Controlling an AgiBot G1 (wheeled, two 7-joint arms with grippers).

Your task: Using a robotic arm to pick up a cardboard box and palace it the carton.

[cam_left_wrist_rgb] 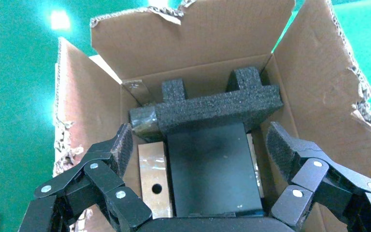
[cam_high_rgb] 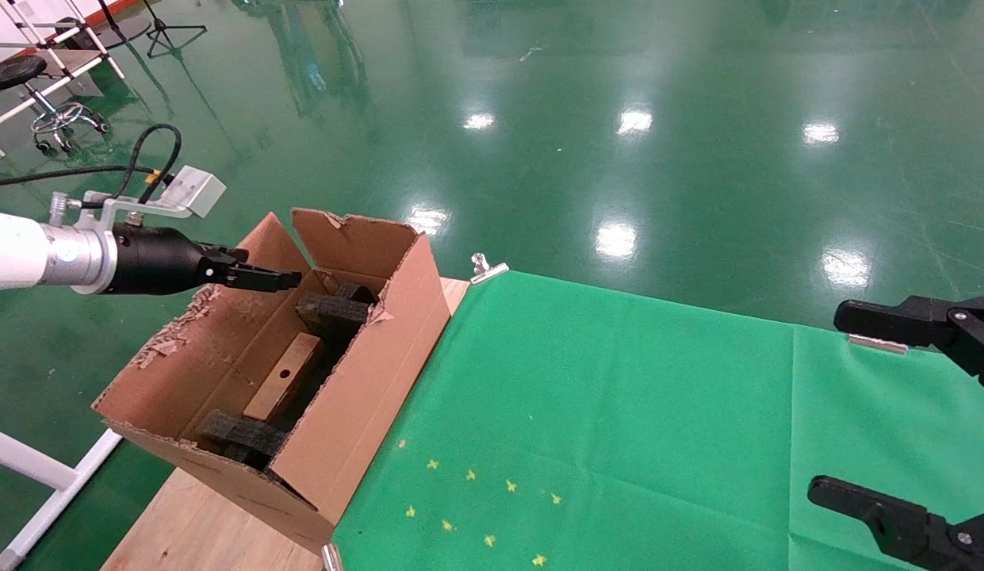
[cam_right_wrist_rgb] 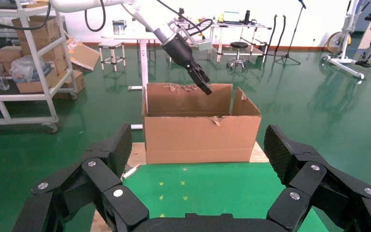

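Your robotic arm (cam_high_rgb: 32, 254) reaches in from the left, with its left gripper (cam_high_rgb: 289, 278) hovering over the far end of the carton (cam_high_rgb: 357, 381), just above the ragged left flap. In the head view the two fingers look close together, yet the left wrist view shows the fingers (cam_left_wrist_rgb: 116, 150) spread wide with nothing between them, so count that gripper as wide and empty.

The cardboard box (cam_high_rgb: 284, 387) lies inside the carton, resting at a slant along the left inner wall between the two black foam blocks (cam_high_rgb: 333, 311). You can see the round hole in its upturned narrow edge, both from the head and from the left wrist view (cam_left_wrist_rgb: 153, 179), where it sits just beside a dark flat slab (cam_left_wrist_rgb: 212, 169) under the foam.

The carton stands on the left end of your desk (cam_high_rgb: 198, 515), on bare wood, its right wall touching the edge of the green cloth (cam_high_rgb: 618, 412). Its flaps stand up and are torn along the rims. Small yellow marks (cam_high_rgb: 484, 507) dot the cloth near you, and a silver clip (cam_high_rgb: 485, 268) holds the cloth at the far corner.

Your right gripper (cam_high_rgb: 912, 412) is parked at the right edge of the desk, well apart from the carton, with its fingers (cam_right_wrist_rgb: 282, 150) spread wide and holding nothing. From its wrist view you look straight at the carton's long side (cam_right_wrist_rgb: 200, 137), with the left arm above it
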